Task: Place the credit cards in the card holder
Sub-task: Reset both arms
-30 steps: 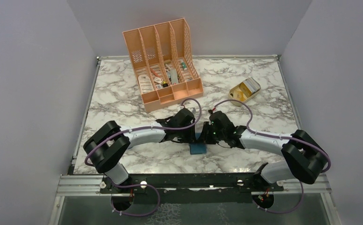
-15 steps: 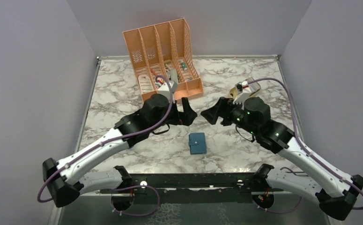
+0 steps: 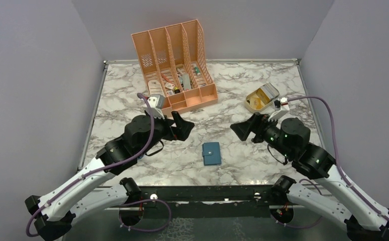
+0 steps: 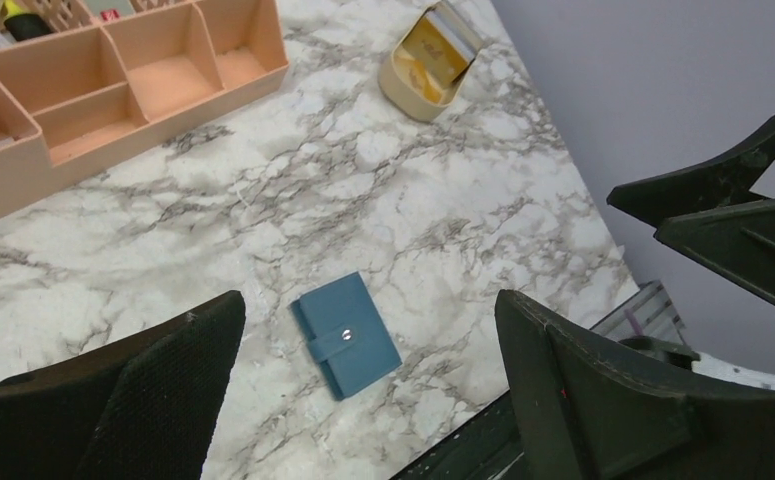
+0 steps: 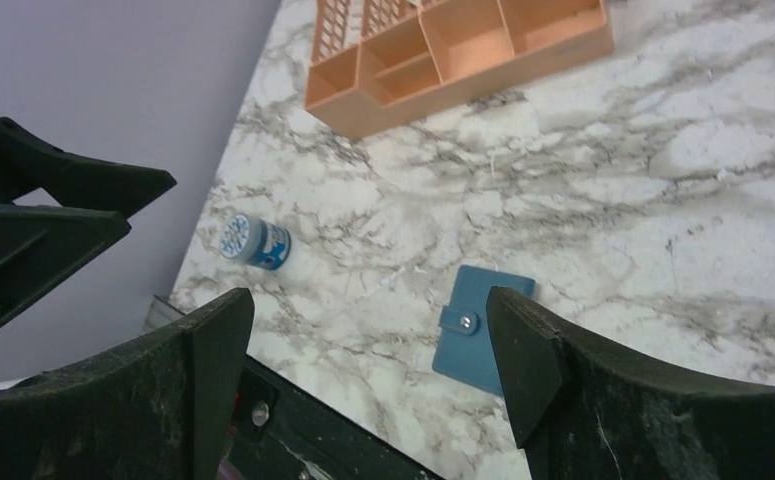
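After both backed off the card holder | left gripper jaws apart; right gripper jaws apart

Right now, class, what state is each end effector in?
Left end effector: open, holding nothing.
Right end effector: open, holding nothing.

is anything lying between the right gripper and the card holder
Nothing visible does. The card holder lies snapped shut on the marble table, and the right gripper hangs raised beside it, jaws open, with only air between them.
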Action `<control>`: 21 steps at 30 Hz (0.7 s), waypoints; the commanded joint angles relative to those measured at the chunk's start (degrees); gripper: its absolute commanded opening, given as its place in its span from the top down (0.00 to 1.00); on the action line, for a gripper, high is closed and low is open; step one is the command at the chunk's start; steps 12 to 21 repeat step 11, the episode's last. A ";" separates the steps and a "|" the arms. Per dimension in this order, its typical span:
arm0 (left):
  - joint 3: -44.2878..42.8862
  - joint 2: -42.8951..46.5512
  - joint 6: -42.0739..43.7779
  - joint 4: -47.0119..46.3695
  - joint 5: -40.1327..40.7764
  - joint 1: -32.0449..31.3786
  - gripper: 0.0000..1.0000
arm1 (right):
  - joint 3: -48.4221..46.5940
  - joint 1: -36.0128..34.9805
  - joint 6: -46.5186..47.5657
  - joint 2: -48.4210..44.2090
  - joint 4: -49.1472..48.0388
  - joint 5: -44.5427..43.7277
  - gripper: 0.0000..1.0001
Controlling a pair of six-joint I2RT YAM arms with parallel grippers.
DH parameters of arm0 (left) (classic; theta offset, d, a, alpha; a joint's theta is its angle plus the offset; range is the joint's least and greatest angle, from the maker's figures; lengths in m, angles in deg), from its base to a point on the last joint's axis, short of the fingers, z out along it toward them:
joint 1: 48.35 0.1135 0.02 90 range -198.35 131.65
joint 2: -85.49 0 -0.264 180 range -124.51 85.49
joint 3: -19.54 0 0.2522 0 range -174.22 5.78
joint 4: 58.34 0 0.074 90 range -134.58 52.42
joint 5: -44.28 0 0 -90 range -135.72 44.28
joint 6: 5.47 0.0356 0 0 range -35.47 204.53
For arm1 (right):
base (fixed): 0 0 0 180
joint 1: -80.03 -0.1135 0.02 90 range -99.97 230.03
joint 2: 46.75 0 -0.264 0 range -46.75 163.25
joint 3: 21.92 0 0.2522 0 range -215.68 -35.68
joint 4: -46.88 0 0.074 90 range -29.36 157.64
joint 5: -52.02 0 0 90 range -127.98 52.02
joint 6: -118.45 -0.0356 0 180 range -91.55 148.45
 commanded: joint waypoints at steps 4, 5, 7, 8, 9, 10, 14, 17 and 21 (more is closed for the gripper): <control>3.90 0.68 -2.00 0.20 1.12 -0.24 0.01 | 5.61 -0.40 -3.51 -4.30 2.57 -2.70 0.12; 4.26 0.84 -2.30 0.19 1.45 -0.20 0.01 | 5.62 -0.40 -3.52 -4.58 2.65 -3.16 0.12; 5.02 1.07 -2.74 -0.33 1.81 -0.20 0.01 | 5.44 -0.40 -3.39 -5.09 2.93 -4.03 0.12; 5.37 1.02 -2.89 -0.66 1.77 -0.22 0.01 | 5.16 -0.40 -3.43 -5.20 3.17 -4.57 0.12; 5.64 1.03 -2.95 -0.94 1.69 -0.20 0.01 | 5.03 -0.40 -3.43 -5.29 3.39 -4.87 0.12; 5.78 0.91 -2.98 -1.16 1.53 -0.26 0.01 | 4.84 -0.40 -3.48 -5.35 3.58 -5.13 0.12; 5.86 0.67 -2.96 -1.35 1.54 -0.25 0.01 | 4.64 -0.40 -3.89 -5.41 3.81 -5.43 0.12; 5.86 0.67 -2.96 -1.35 1.54 -0.25 0.01 | 4.64 -0.40 -3.89 -5.41 3.81 -5.43 0.12; 5.86 0.67 -2.96 -1.35 1.54 -0.25 0.01 | 4.64 -0.40 -3.89 -5.41 3.81 -5.43 0.12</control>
